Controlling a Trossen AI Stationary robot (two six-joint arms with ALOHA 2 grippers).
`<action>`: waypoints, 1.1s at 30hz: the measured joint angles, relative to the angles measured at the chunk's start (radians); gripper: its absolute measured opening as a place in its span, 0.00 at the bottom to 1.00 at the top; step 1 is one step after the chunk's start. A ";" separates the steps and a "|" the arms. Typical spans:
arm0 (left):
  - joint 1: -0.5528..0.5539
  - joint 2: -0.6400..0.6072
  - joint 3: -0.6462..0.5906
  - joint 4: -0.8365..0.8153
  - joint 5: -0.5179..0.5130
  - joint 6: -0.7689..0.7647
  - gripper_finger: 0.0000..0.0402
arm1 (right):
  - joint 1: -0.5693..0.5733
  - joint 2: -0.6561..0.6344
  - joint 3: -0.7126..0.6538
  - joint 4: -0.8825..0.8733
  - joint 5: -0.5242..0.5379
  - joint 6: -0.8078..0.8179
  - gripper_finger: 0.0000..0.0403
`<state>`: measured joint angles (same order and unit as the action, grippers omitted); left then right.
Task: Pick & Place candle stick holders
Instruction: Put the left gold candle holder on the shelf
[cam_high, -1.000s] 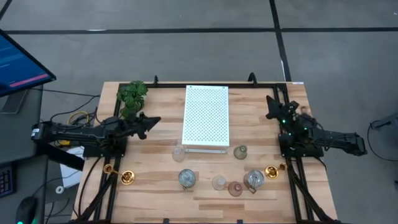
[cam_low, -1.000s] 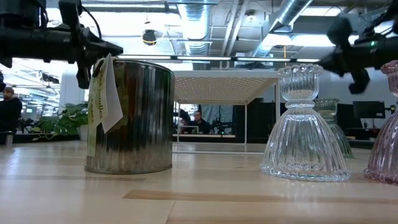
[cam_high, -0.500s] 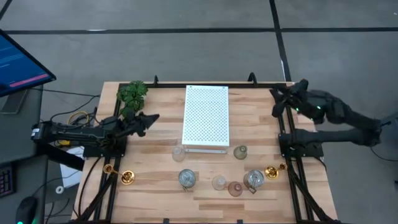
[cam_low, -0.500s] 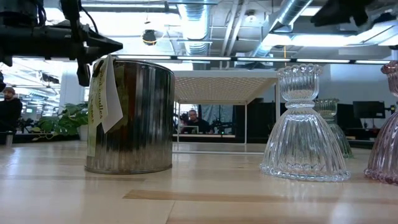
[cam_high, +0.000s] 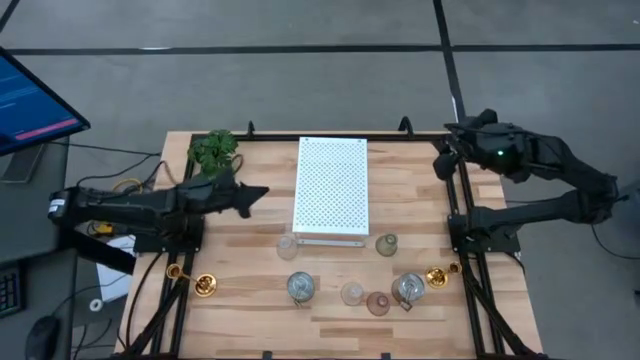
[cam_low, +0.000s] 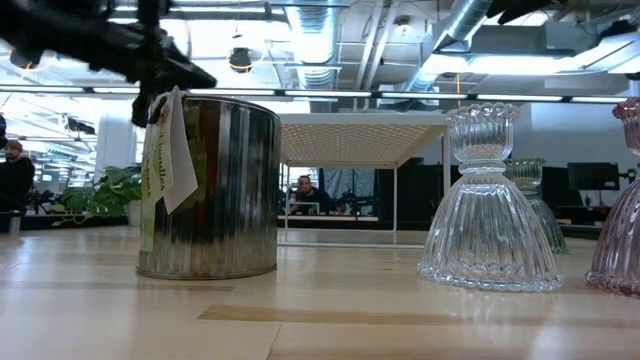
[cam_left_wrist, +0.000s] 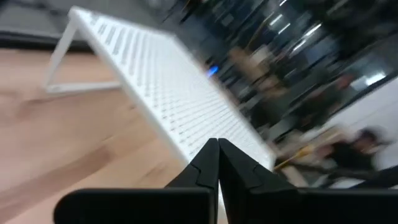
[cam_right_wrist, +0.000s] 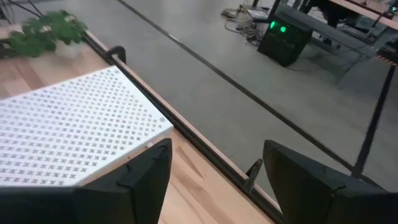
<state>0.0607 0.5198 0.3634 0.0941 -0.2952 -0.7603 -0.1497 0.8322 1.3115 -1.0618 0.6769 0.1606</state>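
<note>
Two gold candle stick holders lie on their sides, one near the left edge (cam_high: 190, 281) and one near the right edge (cam_high: 440, 273). Small glass cups stand on their bases along the near half: silvery (cam_high: 300, 287), clear (cam_high: 352, 293), pinkish (cam_high: 378, 303), silvery (cam_high: 408, 289), greenish (cam_high: 387, 244) and clear (cam_high: 288, 244). The low view shows the silvery one (cam_low: 210, 190), a clear one (cam_low: 490, 200) and a pinkish one (cam_low: 622, 210) up close. My left gripper (cam_high: 262, 192) (cam_left_wrist: 217, 149) hangs shut above the table, left of the white board. My right gripper (cam_high: 441, 160) (cam_right_wrist: 217, 168) is open above the far right corner, holding nothing.
A white dotted board (cam_high: 331, 188) stands raised in the table's middle far half. A leafy plant (cam_high: 212, 150) sits at the far left corner. Black frame rails (cam_high: 465, 250) run along both side edges. People sit in the room behind (cam_low: 303, 192).
My right gripper has risen well above the table and swung toward the far edge, leaving the top of the low view. My left gripper has moved a little toward the white board and tipped slightly downward. The holders have stayed put.
</note>
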 joint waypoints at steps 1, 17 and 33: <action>0.003 0.039 0.058 -0.070 0.000 0.001 0.01 | 0.000 -0.007 0.000 0.000 0.000 -0.001 0.60; 0.125 0.429 0.741 -1.032 0.545 -0.078 0.14 | -0.001 -0.074 0.000 -0.008 -0.026 -0.013 0.60; 0.106 0.297 1.138 -1.160 0.775 0.172 0.26 | -0.001 -0.074 0.000 -0.008 -0.056 -0.008 0.60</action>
<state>0.1666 0.8167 1.5012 -1.0654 0.4797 -0.5882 -0.1505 0.7578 1.3117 -1.0698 0.6205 0.1523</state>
